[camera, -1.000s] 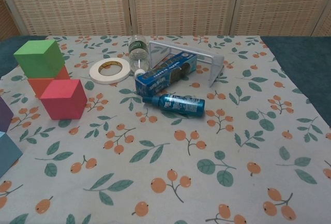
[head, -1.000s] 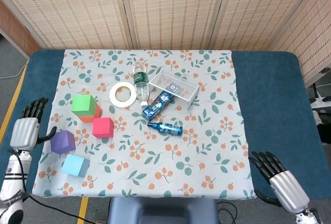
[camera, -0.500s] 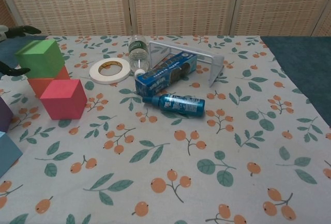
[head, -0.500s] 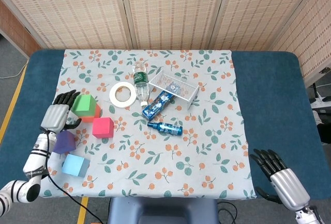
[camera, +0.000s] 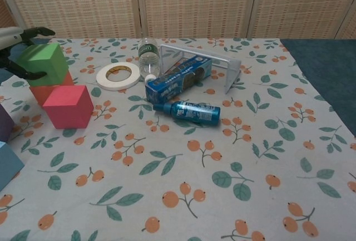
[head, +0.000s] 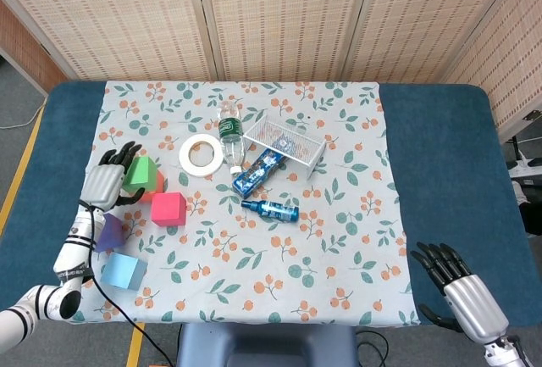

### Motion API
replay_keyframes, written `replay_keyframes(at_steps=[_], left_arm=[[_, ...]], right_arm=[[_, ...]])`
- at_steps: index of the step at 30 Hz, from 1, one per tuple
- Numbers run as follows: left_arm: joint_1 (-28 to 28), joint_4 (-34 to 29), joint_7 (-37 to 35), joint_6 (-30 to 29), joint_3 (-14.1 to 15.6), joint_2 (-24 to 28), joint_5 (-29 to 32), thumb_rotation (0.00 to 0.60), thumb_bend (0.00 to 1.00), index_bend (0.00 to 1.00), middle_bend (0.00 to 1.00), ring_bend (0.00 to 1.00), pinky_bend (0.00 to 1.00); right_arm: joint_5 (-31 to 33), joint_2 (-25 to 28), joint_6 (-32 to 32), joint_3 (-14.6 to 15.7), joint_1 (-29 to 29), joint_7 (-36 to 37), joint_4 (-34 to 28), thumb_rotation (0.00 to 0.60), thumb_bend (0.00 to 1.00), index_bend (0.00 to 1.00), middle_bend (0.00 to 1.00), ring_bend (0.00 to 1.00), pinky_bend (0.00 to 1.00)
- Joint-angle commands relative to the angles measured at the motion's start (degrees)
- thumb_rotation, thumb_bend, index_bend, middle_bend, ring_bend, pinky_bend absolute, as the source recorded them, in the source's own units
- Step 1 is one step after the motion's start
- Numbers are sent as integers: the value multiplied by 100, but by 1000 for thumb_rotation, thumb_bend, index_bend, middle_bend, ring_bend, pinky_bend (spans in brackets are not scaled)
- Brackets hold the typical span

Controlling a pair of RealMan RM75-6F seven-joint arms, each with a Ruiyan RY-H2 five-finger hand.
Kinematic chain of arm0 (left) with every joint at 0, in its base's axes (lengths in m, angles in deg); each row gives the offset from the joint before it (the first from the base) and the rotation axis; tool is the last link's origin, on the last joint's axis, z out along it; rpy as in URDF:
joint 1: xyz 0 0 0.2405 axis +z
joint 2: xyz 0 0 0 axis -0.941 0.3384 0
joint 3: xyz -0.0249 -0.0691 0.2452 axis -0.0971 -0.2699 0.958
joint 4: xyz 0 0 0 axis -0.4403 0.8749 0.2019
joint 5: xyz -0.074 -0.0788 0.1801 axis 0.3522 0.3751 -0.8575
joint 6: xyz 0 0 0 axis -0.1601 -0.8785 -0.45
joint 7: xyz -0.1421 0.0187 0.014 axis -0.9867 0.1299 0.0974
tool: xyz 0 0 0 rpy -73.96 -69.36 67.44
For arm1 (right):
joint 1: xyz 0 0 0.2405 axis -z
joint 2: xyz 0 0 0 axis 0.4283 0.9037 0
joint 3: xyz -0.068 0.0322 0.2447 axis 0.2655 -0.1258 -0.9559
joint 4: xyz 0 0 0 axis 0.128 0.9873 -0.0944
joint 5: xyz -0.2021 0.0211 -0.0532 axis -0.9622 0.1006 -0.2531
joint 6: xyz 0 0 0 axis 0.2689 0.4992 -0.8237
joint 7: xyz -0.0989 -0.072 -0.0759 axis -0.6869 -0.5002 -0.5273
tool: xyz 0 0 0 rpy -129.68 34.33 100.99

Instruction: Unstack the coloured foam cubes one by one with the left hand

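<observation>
A green foam cube [head: 141,171] [camera: 44,63] sits on top of an orange cube [head: 157,183] [camera: 50,92] at the left of the flowered cloth. My left hand [head: 108,182] [camera: 12,43] is against the green cube's left side. Its fingers [camera: 38,31] reach past the cube's far edge and its thumb lies along the near left face, not clamped. A pink cube [head: 168,209] [camera: 68,106] stands just in front of the stack. A purple cube [head: 108,232] and a light blue cube [head: 124,271] lie nearer the front edge. My right hand [head: 461,296] rests open at the front right, far from the cubes.
A tape roll [head: 201,154], a lying clear bottle [head: 229,134], a blue box [head: 257,173], a blue spray bottle [head: 270,208] and a tipped white wire basket [head: 285,141] crowd the cloth's middle, right of the stack.
My left hand has swung from the table's left edge up to the green cube and now cups it. The cubes and my right hand have stayed put.
</observation>
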Motion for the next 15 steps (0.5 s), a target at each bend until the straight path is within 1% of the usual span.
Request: replay_keyframes(at_steps=[1, 5, 11, 15], left_arm=[[-3, 58, -10, -82, -8, -58, -28, 600, 332, 0, 36, 325, 184], [-23, 99, 5, -66, -14, -84, 7, 600, 325, 0, 61, 377, 215], [-91, 177, -71, -229, -93, -139, -78, 600, 340, 0, 73, 391, 221], [-307, 399, -118, -195, -197, -295, -142, 600, 338, 0, 82, 395, 229]], right_arm=[[8, 1, -7, -1, -2, 3, -2, 600, 170, 0, 0, 0, 0], [12, 1, -16, -1, -4, -3, -5, 600, 170, 0, 0, 0, 0], [35, 9, -5, -14, 1, 2, -14, 600, 170, 0, 0, 0, 0], [79, 16, -33, -31, -8, 7, -14, 600, 170, 0, 0, 0, 0]])
